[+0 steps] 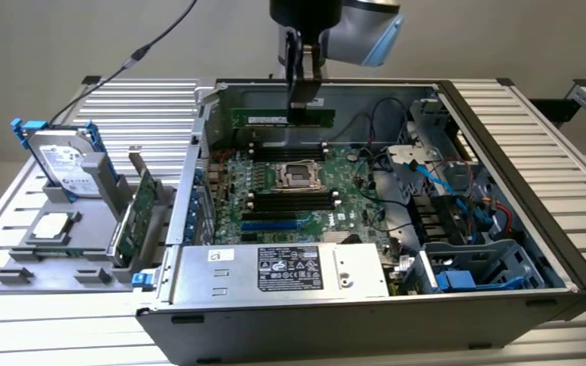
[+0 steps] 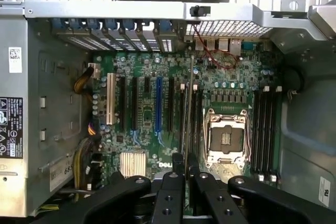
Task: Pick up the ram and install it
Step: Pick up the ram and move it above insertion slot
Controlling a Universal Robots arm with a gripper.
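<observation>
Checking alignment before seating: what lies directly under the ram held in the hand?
Under the ram, gripped in the hand, lies the motherboard with its black memory slots beside the CPU socket. The stick's own edge hides the strip just beneath it.

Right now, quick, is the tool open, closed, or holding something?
The tool is closed on the thin, long green circuit-board ram stick, holding it above the green motherboard.

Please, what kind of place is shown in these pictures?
Probably a robotics test bench for computer assembly: an open computer case lies on a slatted metal table, a grey holder beside it keeps a drive and a card, and the gripper holds the ram over the motherboard.
</observation>
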